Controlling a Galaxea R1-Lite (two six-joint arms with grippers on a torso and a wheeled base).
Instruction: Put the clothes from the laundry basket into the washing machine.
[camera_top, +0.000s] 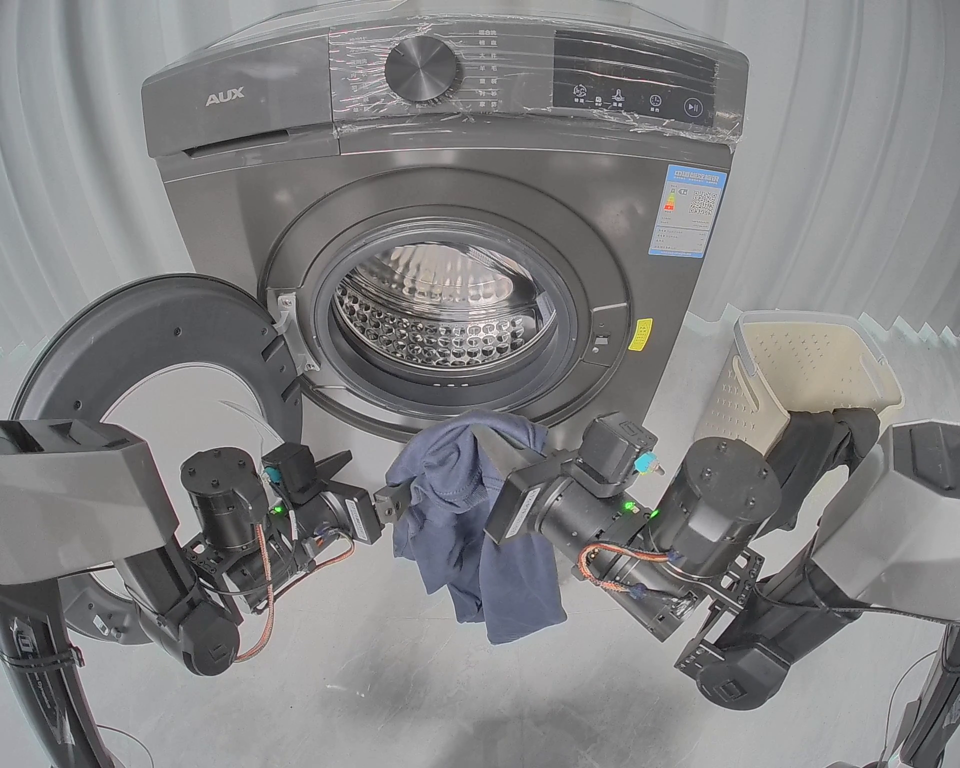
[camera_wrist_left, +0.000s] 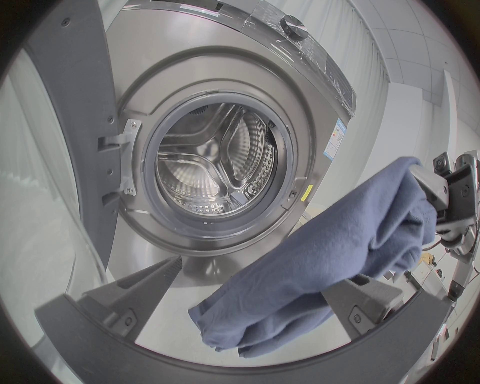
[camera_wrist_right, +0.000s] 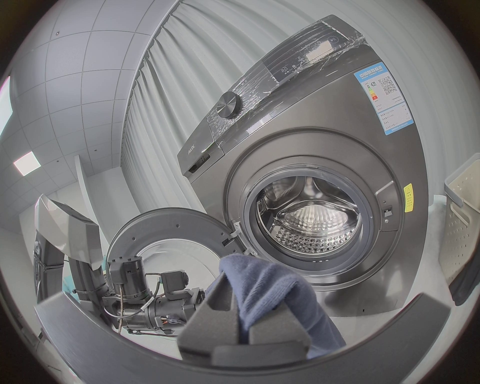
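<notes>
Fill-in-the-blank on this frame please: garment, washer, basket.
The right gripper is shut on a ___ garment. The door of the washing machine stands ___. Its drum is ___. A dark cloth hangs over the rim of the ___.
Missing: blue; open; empty; laundry basket.

Washing machine (camera_top: 230, 220): grey cabinet with a smooth, satin, metal-look finish. Knob (camera_top: 421, 68): brushed metallic face. Control panel film (camera_top: 520, 75): clear plastic wrap, wrinkled and glossy. Drum (camera_top: 440, 300): bright, mirror-like steel, perforated. Door (camera_top: 150, 330): inner ring of matt dark-grey plastic. Blue garment (camera_top: 470, 520): soft knitted cloth, matt, slightly fuzzy. Laundry basket (camera_top: 760, 390): cream plastic, matt, perforated walls. Dark garment (camera_top: 820, 450): black cloth, matt. Right gripper (camera_wrist_right: 245, 325): matt dark-grey plastic-look fingers. Floor (camera_top: 400, 680): smooth, pale, faint sheen.
</notes>
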